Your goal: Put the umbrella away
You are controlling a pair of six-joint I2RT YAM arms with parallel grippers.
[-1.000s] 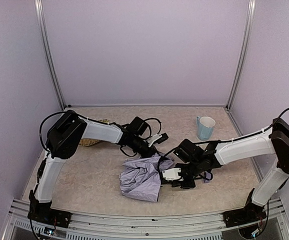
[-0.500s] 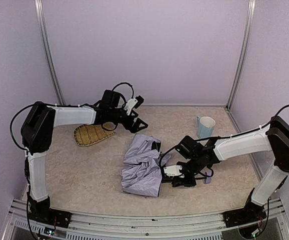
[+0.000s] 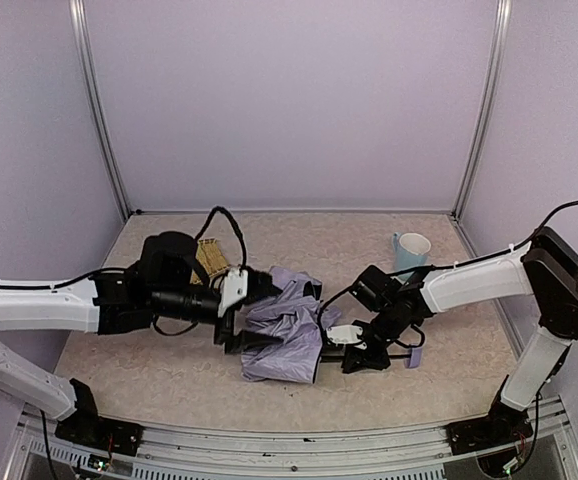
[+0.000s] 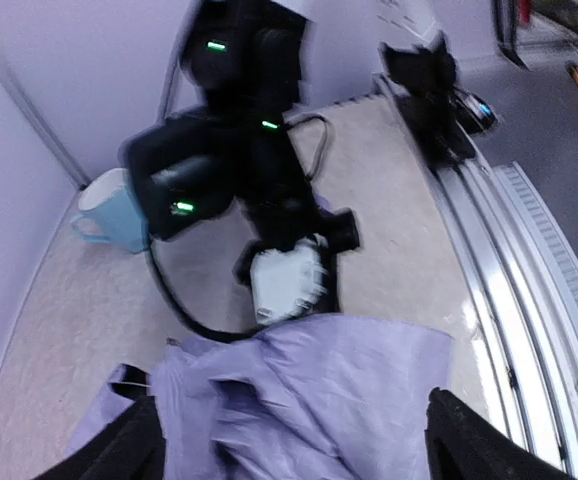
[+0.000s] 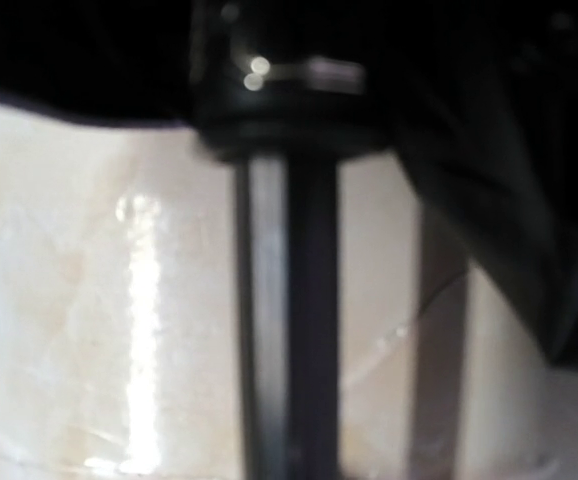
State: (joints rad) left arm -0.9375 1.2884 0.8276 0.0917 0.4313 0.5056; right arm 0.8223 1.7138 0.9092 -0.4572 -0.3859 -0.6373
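From above, the umbrella [image 3: 291,335] is lying crumpled mid-tabletop [image 3: 159,375], the left gripper [image 3: 252,315] reaching in, jaws spread wide at the canopy's edge, the right gripper [image 3: 361,352] sitting on the black shaft [image 5: 289,320]. The left wrist view is showing lavender fabric between those parted jaws, nothing pinched; the right wrist view is filling with the shaft, jaws apparently clamped on it. Canopy-gathering seems underway; next, the left jaws need closing on a fold.

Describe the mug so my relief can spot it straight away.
Look to the table's far right corner, by the right metal post. The mug stands upright there, alone: light blue and hard, unlike the crumpled lavender umbrella at mid-table.
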